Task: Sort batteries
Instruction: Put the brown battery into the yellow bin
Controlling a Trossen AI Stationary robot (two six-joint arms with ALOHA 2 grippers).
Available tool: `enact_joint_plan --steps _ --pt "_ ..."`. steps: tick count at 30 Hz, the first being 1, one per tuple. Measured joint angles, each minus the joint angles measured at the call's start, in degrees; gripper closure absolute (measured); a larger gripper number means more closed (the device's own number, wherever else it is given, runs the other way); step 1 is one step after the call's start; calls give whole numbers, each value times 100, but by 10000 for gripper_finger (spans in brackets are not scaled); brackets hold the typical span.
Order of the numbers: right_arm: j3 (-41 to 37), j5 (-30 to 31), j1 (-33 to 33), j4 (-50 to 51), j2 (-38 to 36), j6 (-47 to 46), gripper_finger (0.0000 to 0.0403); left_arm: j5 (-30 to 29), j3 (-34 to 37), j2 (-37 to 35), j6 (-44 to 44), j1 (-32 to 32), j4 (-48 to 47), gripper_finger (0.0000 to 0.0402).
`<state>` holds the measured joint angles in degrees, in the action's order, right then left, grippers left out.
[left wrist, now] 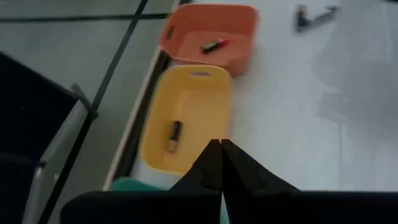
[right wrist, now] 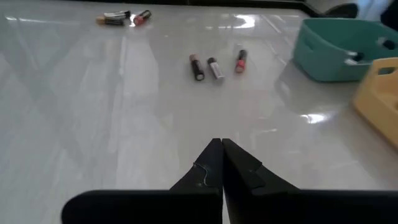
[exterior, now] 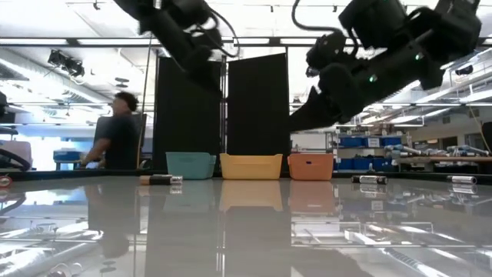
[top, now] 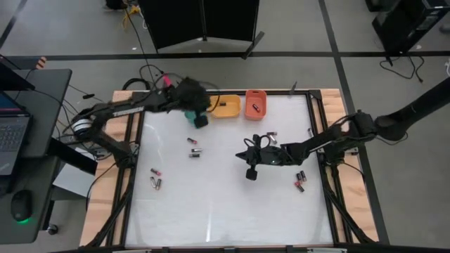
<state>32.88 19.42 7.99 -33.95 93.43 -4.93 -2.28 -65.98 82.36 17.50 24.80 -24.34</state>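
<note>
Shiny white table (top: 225, 204) held small round batteries (right wrist: 214, 67), scattered well apart from the yellow plastic tray (left wrist: 186, 118), which held one. Above that tray, the left gripper (left wrist: 220, 163) was pinched closed and empty; the right gripper (right wrist: 221, 160), far from it, was too.

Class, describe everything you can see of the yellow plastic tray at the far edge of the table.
The yellow plastic tray is a smooth oblong bin with rounded corners, raised walls and a handle slot in one end wall. It sits upright at the table's far edge, between the orange tray and the teal tray. One dark battery with a gold band lies flat inside. The left gripper, fingers shut, hovers near one end without touching it.
</note>
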Motion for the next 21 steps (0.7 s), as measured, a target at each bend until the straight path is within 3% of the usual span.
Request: enact_joint_plan --steps 7,12,17,21 --pt "0 -245 15 -661 424 -160 396 -29 1478 -1318 -807 -970 163 397" --pt "0 -259 73 -594 254 -133 396 -242 1894 -1970 -1631 -1902 -25 397" --pt "0 -260 101 -496 -11 -91 396 -795 1908 -2047 -2228 -2724 -501 397" --pt "0 -260 101 -490 -108 -18 396 -981 1951 -1779 -2602 -3006 -714 394"
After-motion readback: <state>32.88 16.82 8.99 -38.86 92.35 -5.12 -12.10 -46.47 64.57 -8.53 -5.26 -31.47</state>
